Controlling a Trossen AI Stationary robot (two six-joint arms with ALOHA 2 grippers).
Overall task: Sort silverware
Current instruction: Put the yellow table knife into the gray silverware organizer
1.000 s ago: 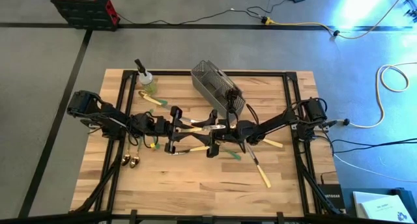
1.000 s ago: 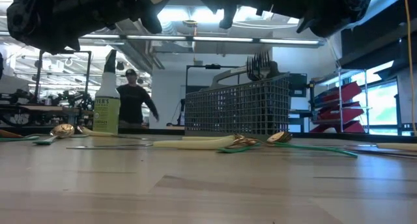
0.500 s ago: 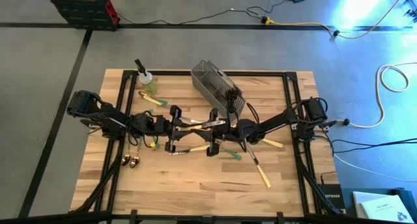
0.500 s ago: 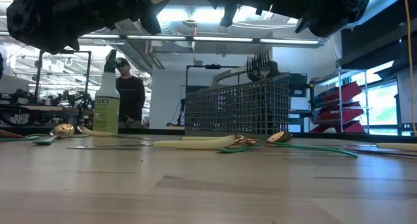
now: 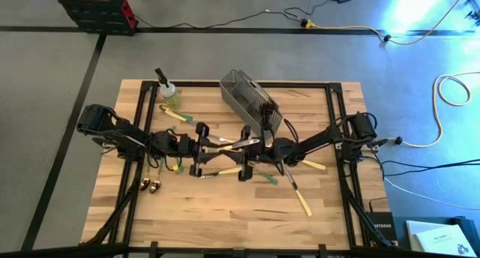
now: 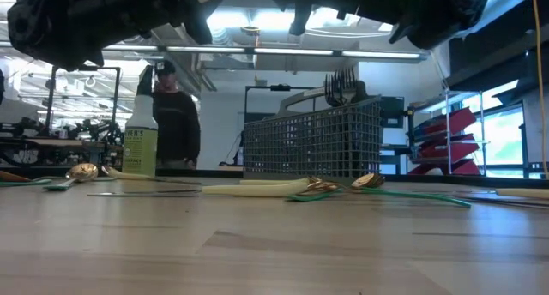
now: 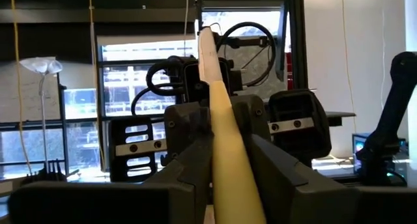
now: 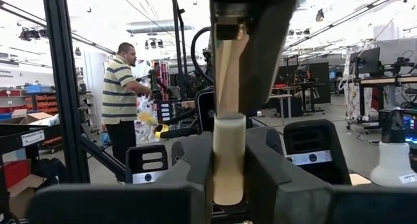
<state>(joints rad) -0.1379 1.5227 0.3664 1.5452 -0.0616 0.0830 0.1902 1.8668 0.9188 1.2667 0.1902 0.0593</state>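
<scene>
Above the middle of the table my two grippers meet tip to tip on one cream-handled piece of silverware. My left gripper comes from the table's left and my right gripper from its right. Both are shut on the piece. The left wrist view looks along the cream handle toward the right gripper. More silverware lies flat on the wood below: a cream-handled piece, a green-handled one and gold spoons. My left gripper pinches the cream handle between its two fingers, coming level from the table's left and lying along it. The piece is lifted clear of the table, slanting a little upward. My right gripper pinches the handle near the blade between its two fingers, coming level from the table's right, along the piece. The handle's blunt end is in the left gripper.
A grey wire-mesh caddy with forks standing in it sits at the far middle. A spray bottle stands at the far left. Another cream-handled piece lies near the right. A person moves in the room behind.
My right gripper has shut on the cream handle near the blade. Both arms have kept their place above the table's middle, and the piece stays lifted between them.
</scene>
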